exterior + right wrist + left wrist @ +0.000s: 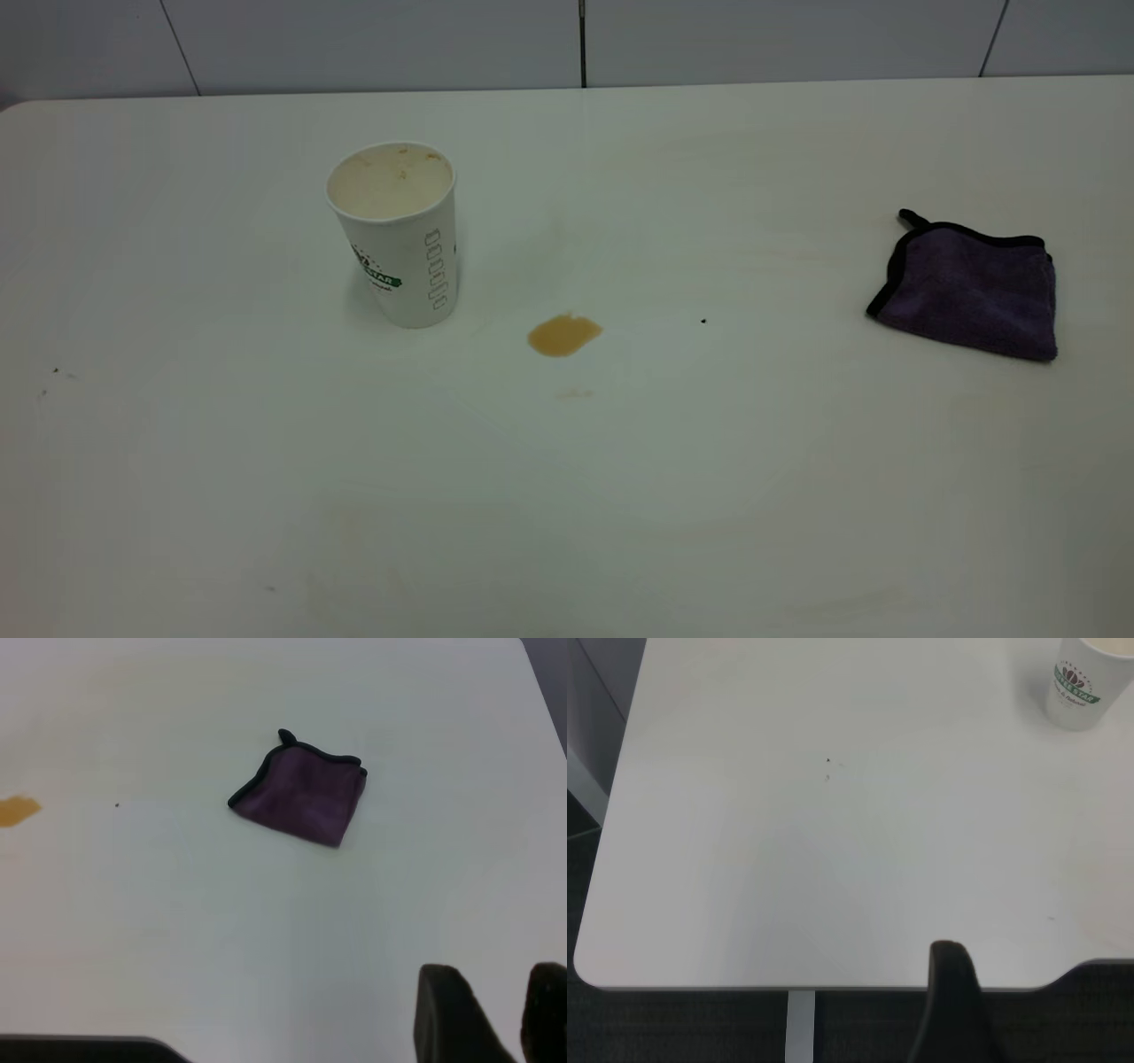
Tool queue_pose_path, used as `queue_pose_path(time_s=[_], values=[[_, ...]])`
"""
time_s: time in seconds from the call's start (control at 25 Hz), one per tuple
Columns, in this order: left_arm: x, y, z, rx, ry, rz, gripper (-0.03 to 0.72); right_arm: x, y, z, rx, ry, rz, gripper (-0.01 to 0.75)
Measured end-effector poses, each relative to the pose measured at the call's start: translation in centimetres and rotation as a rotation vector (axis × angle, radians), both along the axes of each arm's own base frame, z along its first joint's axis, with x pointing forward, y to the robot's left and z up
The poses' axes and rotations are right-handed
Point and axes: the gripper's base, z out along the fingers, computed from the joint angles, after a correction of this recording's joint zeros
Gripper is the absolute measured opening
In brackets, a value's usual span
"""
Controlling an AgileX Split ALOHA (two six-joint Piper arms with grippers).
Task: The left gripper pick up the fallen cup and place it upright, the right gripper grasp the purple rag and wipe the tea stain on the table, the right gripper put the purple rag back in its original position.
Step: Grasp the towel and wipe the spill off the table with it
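The tall white paper cup (396, 232) with a green logo stands upright on the big white table (567, 496). Near it sits a small brown tea stain (564, 334). The fluffy purple rag (970, 288) with black edging lies flat, well apart from the stain. The black right gripper (501, 1014) hangs back from the rag with its two fingers apart. Only one dark finger of the left gripper (954, 1005) shows, so I cannot tell its state.

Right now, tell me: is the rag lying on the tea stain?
No. In the exterior view the rag lies folded far to the right of the stain, with bare table between them.
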Motion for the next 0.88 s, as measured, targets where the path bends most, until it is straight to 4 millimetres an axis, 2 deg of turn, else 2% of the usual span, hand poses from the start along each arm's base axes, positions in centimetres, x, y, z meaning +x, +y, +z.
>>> queue_pose_path(time_s=[0.12, 0.2, 0.36, 0.44, 0.52, 0.68, 0.8, 0.88], values=[[0.0, 0.0, 0.0, 0.000, 0.000, 0.000, 0.543, 0.1, 0.1, 0.0, 0.045, 0.002, -0.013, 0.251], [0.0, 0.0, 0.0, 0.000, 0.000, 0.000, 0.543, 0.7, 0.0, 0.5, 0.055, 0.011, -0.023, 0.297], [0.0, 0.0, 0.0, 0.000, 0.000, 0.000, 0.543, 3.5, -0.5, 3.0, 0.024, 0.010, -0.049, 0.516], [0.0, 0.0, 0.0, 0.000, 0.000, 0.000, 0.543, 5.9, -0.7, 4.3, 0.008, 0.036, -0.058, 0.653], [0.0, 0.0, 0.0, 0.000, 0.000, 0.000, 0.543, 8.8, -0.9, 5.1, 0.002, 0.082, -0.059, 0.707], [0.0, 0.0, 0.0, 0.000, 0.000, 0.000, 0.543, 15.9, -1.3, 4.5, 0.011, 0.213, -0.058, 0.727], [0.0, 0.0, 0.0, 0.000, 0.000, 0.000, 0.543, 21.1, -1.5, 2.6, 0.014, 0.298, -0.050, 0.728], [0.0, 0.0, 0.0, 0.000, 0.000, 0.000, 0.543, 24.2, -1.7, 0.7, 0.010, 0.359, -0.042, 0.728]])
